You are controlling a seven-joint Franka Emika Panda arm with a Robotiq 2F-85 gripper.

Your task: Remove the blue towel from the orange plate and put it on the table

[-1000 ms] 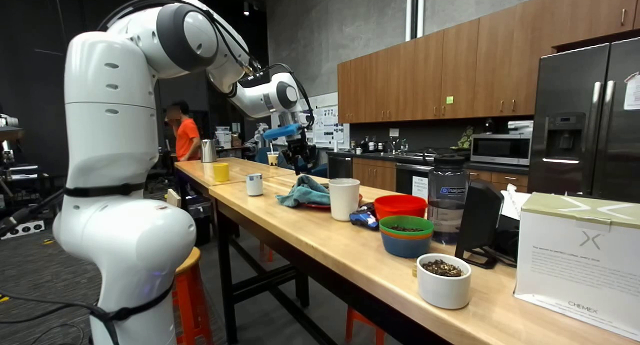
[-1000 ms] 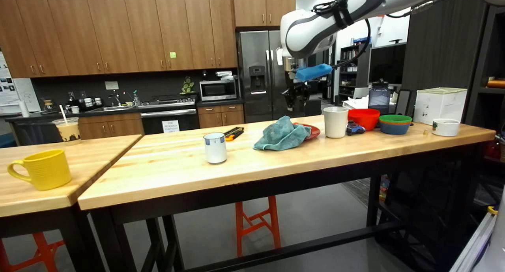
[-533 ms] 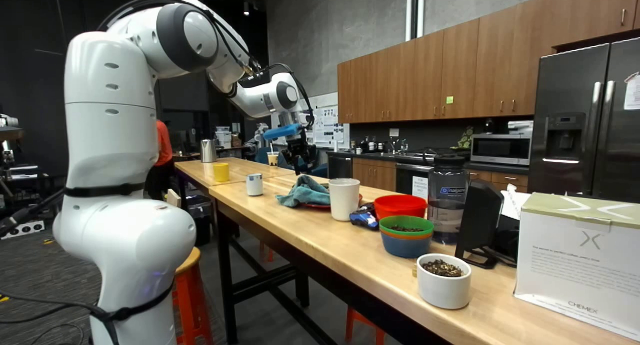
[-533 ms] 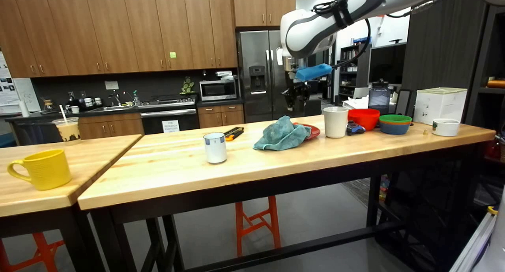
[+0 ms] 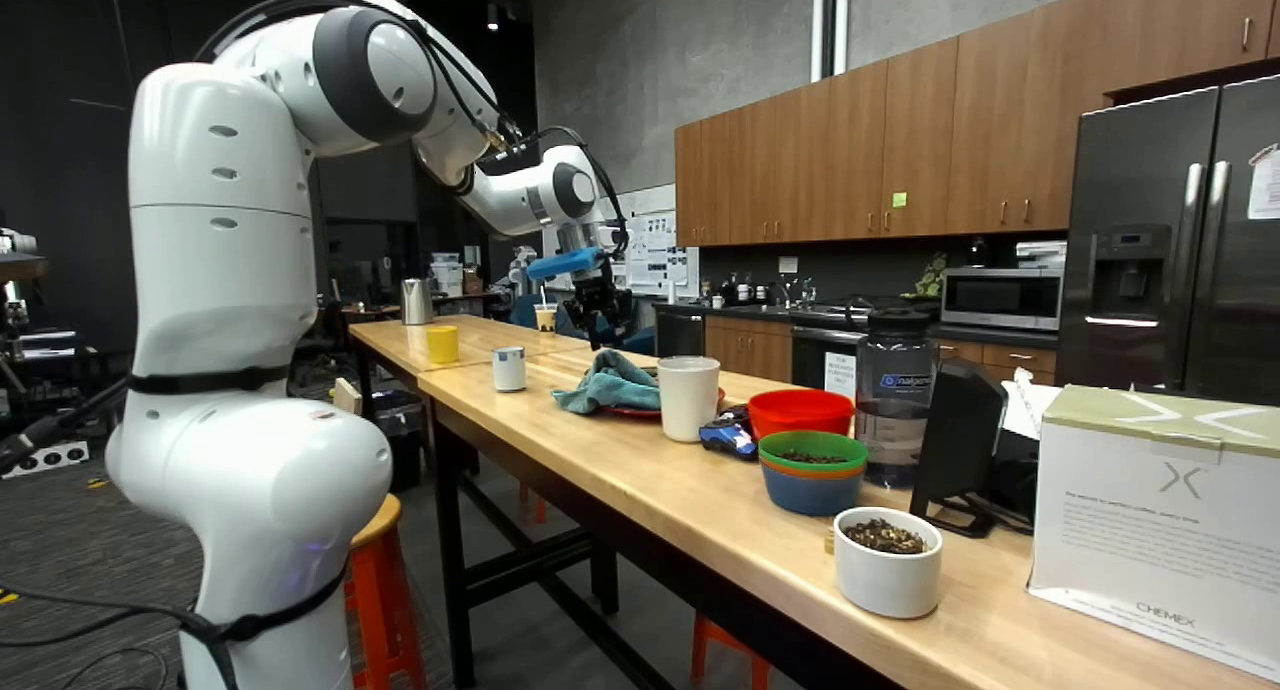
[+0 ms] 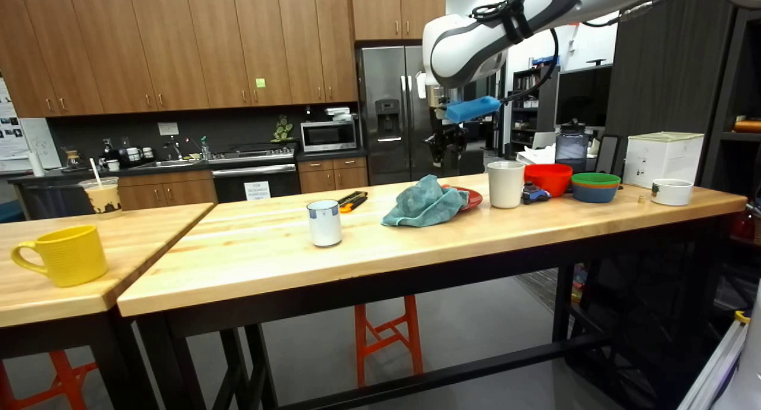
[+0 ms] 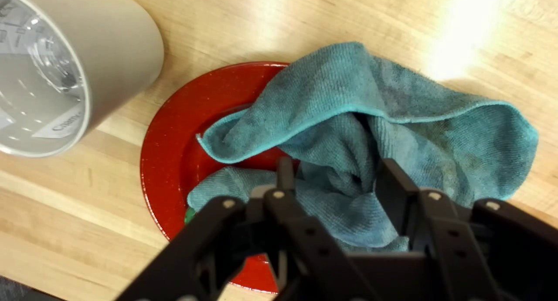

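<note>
One crumpled teal-blue cloth towel (image 7: 344, 141) lies on one round orange-red plate (image 7: 165, 157), draping onto a light wood-topped table (image 6: 261, 258), one of two; in the wrist view its long axis runs crosswise, pointing right. One black gripper (image 7: 335, 168), jaws spread, hovers above.

This is a kitchen area, seemingly in a research lab: wooden cupboards (image 6: 160, 53), a double-door fridge (image 6: 386, 160), a microwave (image 6: 329, 135) and a stove (image 6: 258, 171) mark the kitchen, while the robot arm (image 5: 220, 270) beside the worktop (image 6: 267, 243) and a sign (image 6: 257, 190) on the stove's front with the word "research" mark the lab.
</note>
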